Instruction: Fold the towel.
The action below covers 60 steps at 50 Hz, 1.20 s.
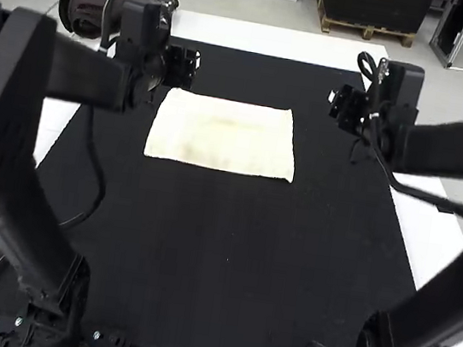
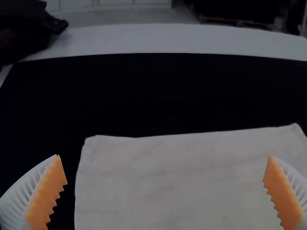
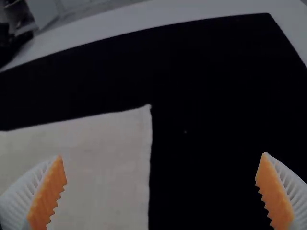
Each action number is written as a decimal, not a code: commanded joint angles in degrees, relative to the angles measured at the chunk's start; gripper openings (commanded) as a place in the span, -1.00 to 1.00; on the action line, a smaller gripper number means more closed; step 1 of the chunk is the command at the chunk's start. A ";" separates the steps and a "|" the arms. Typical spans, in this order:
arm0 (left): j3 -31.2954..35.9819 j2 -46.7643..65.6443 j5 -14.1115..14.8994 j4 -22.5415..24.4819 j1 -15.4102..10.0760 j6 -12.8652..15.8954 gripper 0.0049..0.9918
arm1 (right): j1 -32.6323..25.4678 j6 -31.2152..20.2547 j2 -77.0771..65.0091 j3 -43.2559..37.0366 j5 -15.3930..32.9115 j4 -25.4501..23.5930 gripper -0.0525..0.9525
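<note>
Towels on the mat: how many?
1. The cream towel lies flat on the black mat, toward its far edge; another could be hidden beneath it.

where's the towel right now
In the high view, the towel lies flat on the far half of the black mat, between the two arms and nearer the left arm than the right arm.

Arms (image 1: 15,117): black, blocky | cables (image 1: 435,200): black, looped | base screws (image 1: 18,321): silvery | fingers (image 2: 19,199): white, ribbed | pads (image 2: 48,191): orange, serrated
</note>
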 commanded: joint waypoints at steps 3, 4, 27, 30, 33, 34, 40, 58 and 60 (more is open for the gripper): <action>4.93 3.27 2.28 -0.25 0.99 -1.25 0.95 | 1.43 0.89 5.39 5.64 -1.17 0.74 0.91; 5.28 3.62 2.36 -0.43 0.99 -1.25 0.95 | 1.61 0.89 6.45 6.34 -1.08 0.74 0.91; 12.75 14.26 3.42 -1.31 1.25 -1.51 0.95 | 2.31 0.89 21.48 17.16 -1.26 0.83 0.91; 13.98 15.66 3.51 -1.31 1.34 -1.86 0.95 | 2.40 0.89 23.59 19.09 -1.26 0.83 0.91; 15.04 17.07 3.59 -1.39 1.87 -1.95 0.95 | 2.31 0.89 25.43 20.67 -1.35 0.74 0.91; 15.39 17.51 3.86 -1.39 2.13 -1.95 0.95 | 2.40 0.89 26.14 21.37 -1.35 0.65 0.91; 17.58 20.06 4.91 -1.92 3.10 -2.74 0.95 | 3.28 1.33 29.83 24.45 -1.35 0.57 0.91; 20.75 25.59 5.35 -2.98 3.27 -2.74 0.95 | 5.83 2.74 38.35 31.66 -1.08 -2.25 0.91; 20.75 25.86 5.35 -2.98 3.36 -2.74 0.95 | 5.74 2.82 38.79 32.10 -1.08 -2.51 0.91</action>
